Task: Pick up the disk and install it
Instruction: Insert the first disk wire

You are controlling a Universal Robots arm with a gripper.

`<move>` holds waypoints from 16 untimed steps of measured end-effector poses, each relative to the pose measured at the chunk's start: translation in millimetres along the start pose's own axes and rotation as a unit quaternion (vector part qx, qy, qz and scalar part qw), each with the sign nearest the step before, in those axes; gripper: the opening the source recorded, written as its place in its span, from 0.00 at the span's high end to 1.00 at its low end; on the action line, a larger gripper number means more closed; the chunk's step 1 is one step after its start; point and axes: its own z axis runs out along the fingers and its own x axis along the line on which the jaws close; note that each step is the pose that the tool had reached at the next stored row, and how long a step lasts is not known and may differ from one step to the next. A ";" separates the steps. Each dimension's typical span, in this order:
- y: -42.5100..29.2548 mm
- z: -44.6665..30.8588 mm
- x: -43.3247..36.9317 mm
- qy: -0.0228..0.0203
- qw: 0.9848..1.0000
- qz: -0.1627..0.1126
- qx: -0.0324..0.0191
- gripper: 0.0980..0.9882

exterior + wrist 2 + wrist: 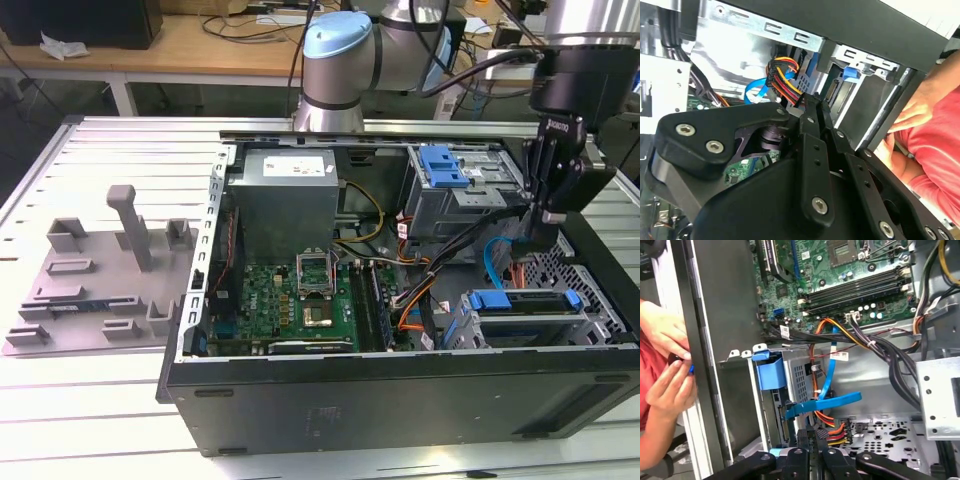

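**Closed gripper point(541, 238) among the cables, just above the seated disk point(520, 303): snag and pinch hazards.**

Exterior view: 1 arm, 1 gripper, 1 open computer case point(400, 400), 1 disk. The disk lies flat in the bay at the exterior view's right, by the front wall. The gripper hangs just above and behind it, jaws drawn together on nothing I can see. Second wrist view: 1 red-yellow-black wire bundle point(782, 75) lies just beyond the gripper tip, and a push here would likely snag it or strain its plug. 2 hands rest at the case wall. First wrist view: 2 hands point(667, 385) at the outer wall and 1 blue flat cable point(825, 402) crossing near the gripper. Any sideways arm motion could catch the cable or pinch a hand.
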 end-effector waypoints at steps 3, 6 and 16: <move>-0.4 -0.6 2.4 -0.024 1.000 -0.002 -0.004 0.93; -1.4 -0.3 7.8 -0.045 0.999 -0.003 -0.007 0.93; -6.2 9.9 33.8 -0.070 0.997 -0.004 -0.011 0.93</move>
